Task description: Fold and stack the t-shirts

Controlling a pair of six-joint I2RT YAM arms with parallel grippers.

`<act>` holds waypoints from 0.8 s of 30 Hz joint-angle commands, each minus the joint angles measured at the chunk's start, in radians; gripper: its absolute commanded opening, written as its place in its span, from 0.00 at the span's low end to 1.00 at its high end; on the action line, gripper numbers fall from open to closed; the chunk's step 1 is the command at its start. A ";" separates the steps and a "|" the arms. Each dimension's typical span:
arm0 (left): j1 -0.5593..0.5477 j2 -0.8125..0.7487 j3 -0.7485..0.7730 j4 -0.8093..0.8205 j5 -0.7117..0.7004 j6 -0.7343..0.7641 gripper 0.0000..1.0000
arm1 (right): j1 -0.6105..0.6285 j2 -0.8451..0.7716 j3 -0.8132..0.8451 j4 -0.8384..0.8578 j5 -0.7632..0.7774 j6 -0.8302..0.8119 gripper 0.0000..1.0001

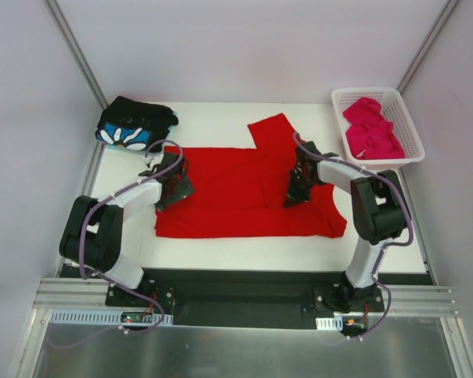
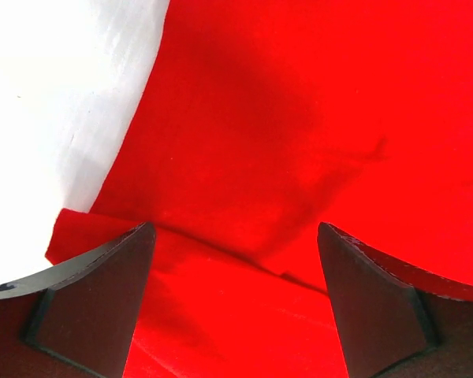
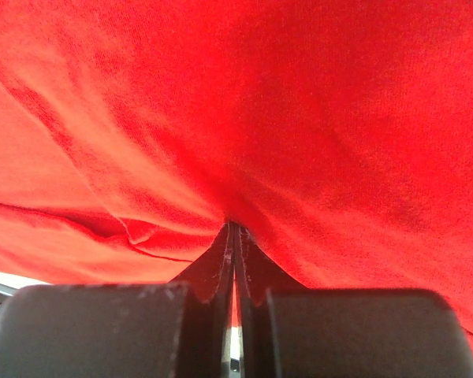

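The red t-shirt (image 1: 236,193) lies spread across the middle of the table, one sleeve sticking out toward the back. My left gripper (image 1: 173,187) is open over the shirt's left edge, its fingers (image 2: 110,299) astride a fold of red cloth (image 2: 244,157). My right gripper (image 1: 297,191) is shut on a pinch of the red shirt (image 3: 236,142) near its right part; the cloth bunches at the fingertips (image 3: 233,228). The black flower-print t-shirt (image 1: 135,124) lies folded at the back left. The magenta-pink t-shirt (image 1: 370,127) is crumpled in the basket.
A white lattice basket (image 1: 410,130) stands at the back right corner. White table (image 1: 221,118) shows behind and in front of the shirt. Booth walls close in on the left, right and back.
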 commanded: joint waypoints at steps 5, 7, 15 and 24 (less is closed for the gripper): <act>-0.001 -0.039 0.028 -0.058 0.025 -0.072 0.75 | -0.020 0.015 -0.018 -0.016 0.101 -0.041 0.01; -0.001 -0.039 0.028 -0.080 0.033 -0.081 0.73 | -0.020 0.015 -0.018 -0.016 0.101 -0.041 0.01; -0.001 -0.013 0.010 -0.157 0.061 -0.104 0.67 | -0.023 0.007 -0.021 -0.018 0.101 -0.036 0.01; -0.001 0.060 0.030 -0.212 0.062 -0.107 0.36 | -0.032 -0.010 -0.027 -0.019 0.096 -0.035 0.01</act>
